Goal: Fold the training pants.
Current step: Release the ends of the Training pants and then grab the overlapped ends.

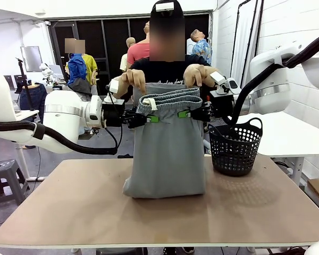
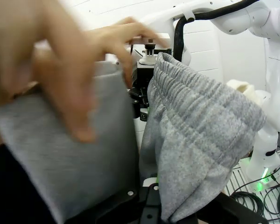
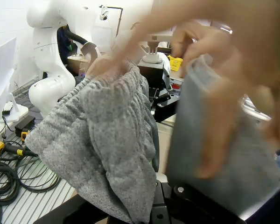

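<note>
Training pants (image 1: 167,154) hung by the waistband, lower fold on the table (image 1: 69,207)
In both wrist views cloth buries my jaws and a person's hand (image 2: 70,70) blurs; I see the left gripper (image 1: 149,119) and right gripper (image 1: 185,113) each clamped on the gathered elastic waistband; soft grey jersey hangs mid-table; black mesh basket (image 1: 235,149) near the right edge.

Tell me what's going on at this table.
Both arms hold the training pants up by the waistband: the left end effector and the right end effector are each shut on one side of it. The pants hang down, with their lower end resting on the table. The person across the table has one hand and the other hand on the top edge. A black basket stands on the table beside the pants.
</note>
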Robot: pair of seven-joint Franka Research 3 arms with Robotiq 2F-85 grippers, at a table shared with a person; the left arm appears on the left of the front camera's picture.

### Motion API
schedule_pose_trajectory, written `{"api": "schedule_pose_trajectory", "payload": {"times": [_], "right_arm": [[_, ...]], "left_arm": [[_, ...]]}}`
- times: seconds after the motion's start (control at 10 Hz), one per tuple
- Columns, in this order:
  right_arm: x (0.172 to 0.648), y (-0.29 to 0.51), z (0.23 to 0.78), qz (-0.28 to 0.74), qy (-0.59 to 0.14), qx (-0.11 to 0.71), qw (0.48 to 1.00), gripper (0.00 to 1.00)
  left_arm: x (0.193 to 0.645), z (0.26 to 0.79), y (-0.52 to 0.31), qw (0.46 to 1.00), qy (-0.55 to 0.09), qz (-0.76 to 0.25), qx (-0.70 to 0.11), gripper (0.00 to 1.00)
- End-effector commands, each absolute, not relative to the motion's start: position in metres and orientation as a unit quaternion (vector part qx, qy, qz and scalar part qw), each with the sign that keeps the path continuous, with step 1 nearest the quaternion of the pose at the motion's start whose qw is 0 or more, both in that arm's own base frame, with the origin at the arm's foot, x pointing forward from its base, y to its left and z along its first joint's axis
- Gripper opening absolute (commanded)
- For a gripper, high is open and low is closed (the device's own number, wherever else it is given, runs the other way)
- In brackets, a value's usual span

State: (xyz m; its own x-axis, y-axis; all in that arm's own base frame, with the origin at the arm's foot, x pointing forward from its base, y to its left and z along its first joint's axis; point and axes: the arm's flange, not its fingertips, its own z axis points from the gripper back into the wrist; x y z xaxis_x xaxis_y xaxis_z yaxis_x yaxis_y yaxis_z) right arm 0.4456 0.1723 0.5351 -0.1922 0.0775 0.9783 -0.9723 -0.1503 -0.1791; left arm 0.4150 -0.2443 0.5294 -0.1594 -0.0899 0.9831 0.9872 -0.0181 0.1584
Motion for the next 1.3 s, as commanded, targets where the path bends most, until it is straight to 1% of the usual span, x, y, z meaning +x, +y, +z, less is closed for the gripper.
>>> {"api": "schedule_pose_trajectory", "payload": {"times": [0.0,1.2], "right_arm": [[0.4426,0.1738,0.5360,0.596,-0.491,0.465,0.433,0.00],[0.4426,0.1738,0.5360,0.596,-0.491,0.465,0.433,0.00]], "left_arm": [[0.4136,0.5325,-0.2455,0.476,-0.516,-0.560,-0.439,0.00],[0.4136,0.5325,-0.2455,0.476,-0.516,-0.560,-0.439,0.00]]}}
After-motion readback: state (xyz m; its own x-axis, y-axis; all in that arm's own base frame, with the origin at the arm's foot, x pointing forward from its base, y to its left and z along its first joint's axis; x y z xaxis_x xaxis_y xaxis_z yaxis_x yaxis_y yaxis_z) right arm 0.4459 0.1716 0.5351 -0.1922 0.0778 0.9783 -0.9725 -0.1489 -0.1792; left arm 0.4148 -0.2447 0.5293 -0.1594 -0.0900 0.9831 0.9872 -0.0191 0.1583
